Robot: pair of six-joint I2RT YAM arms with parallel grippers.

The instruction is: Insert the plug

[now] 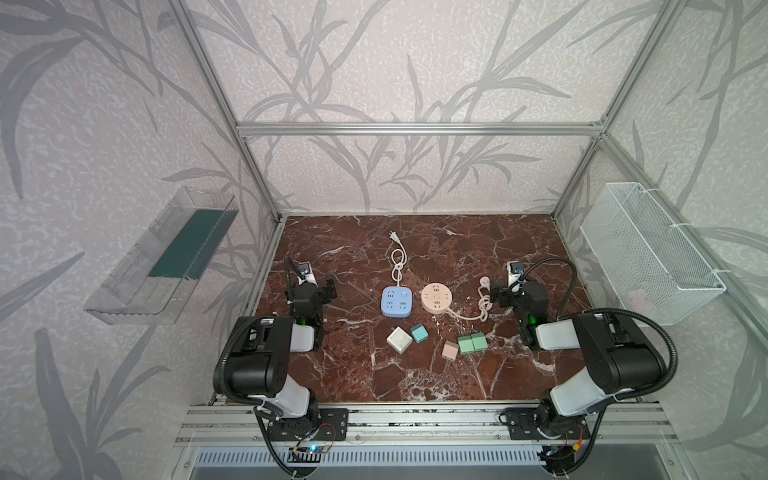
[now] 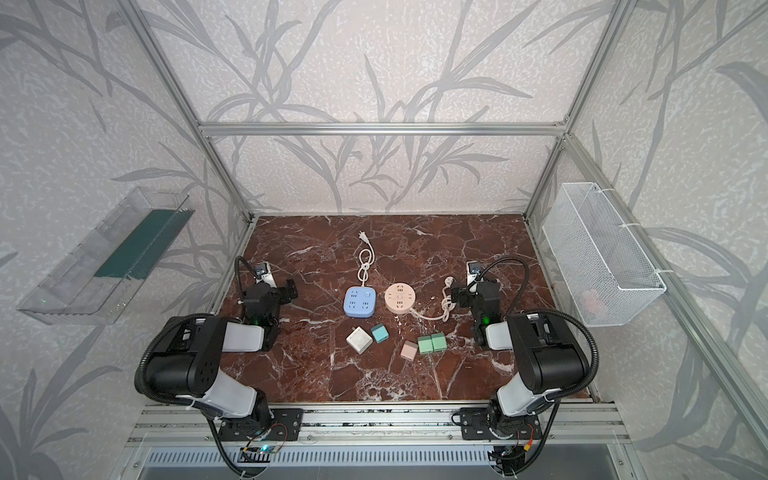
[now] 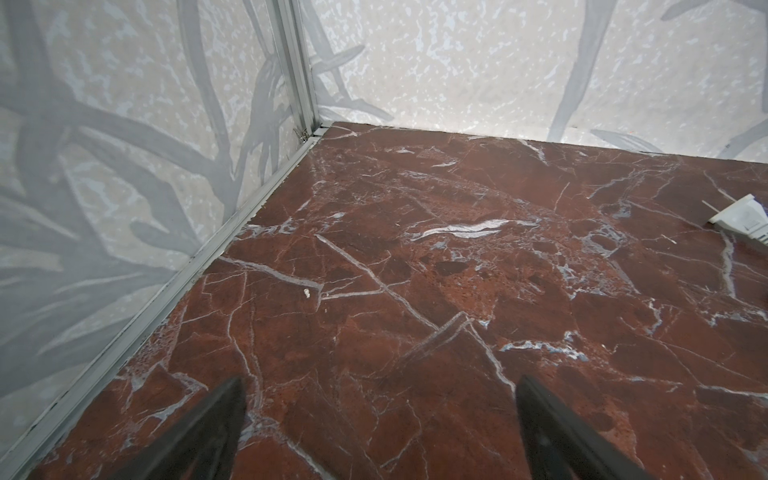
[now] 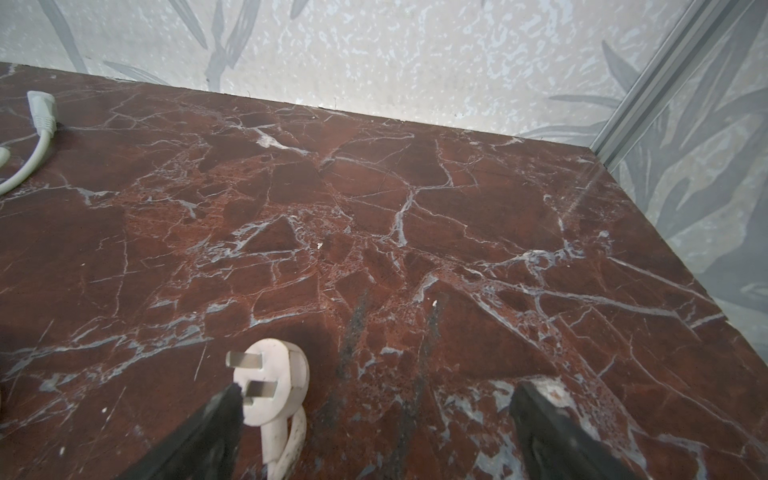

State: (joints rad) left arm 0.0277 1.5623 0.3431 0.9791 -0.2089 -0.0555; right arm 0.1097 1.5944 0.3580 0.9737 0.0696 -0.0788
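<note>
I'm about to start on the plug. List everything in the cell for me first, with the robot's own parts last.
blue socket block: one, light blue, table centre
round socket block: one, pale pink, right of the blue one
two-pin plug: one, white, end of the blue block's cord, toward the back wall
three-pin plug: one, off-white, on the table by the right pincer
adapters: five, in front of the blocks: white adapter, teal adapter, pink adapter, two green adapters
clear shelf: one, transparent, left wall
wire basket: one, white, right wall
table: one, red-brown marble
left pincer: open, empty
right pincer: open, empty
</note>
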